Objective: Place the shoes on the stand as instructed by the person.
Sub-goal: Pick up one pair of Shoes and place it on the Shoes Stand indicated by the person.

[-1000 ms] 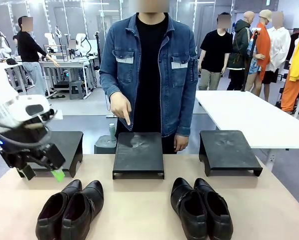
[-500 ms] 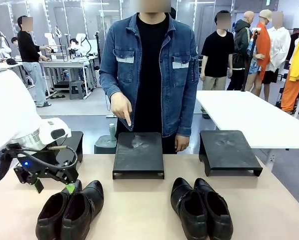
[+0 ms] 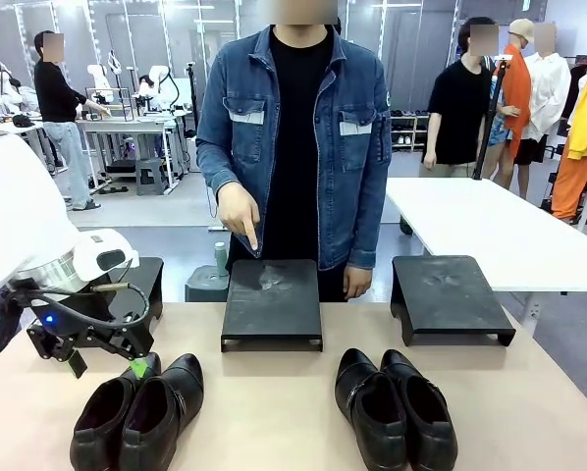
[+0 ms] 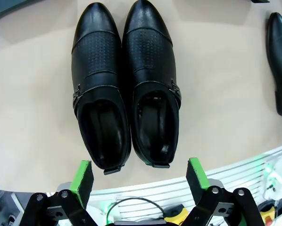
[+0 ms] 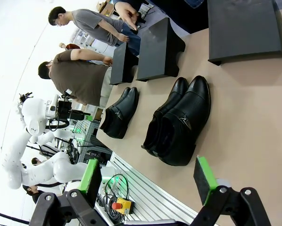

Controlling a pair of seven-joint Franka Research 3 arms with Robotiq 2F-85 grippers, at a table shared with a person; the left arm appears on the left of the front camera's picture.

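After dropping over the last second, hangs steady above left pair of shoes (image 3: 136, 412) (image 4: 127, 94) at 7 o'clock. Left gripper (image 3: 105, 359) (image 4: 140, 170) jaws wide apart, empty; right gripper (image 5: 148, 176) jaws apart too. Hand (image 3: 237, 211) pointing at middle stand (image 3: 272, 299), 12 o'clock. Reads as grasp next.

Inspection finding: no text, label, brand, number or sign can be read in any view. The shoes (image 4: 127, 94), the black stands (image 3: 272, 299) and the bench (image 3: 274, 412) bear no legible marking.
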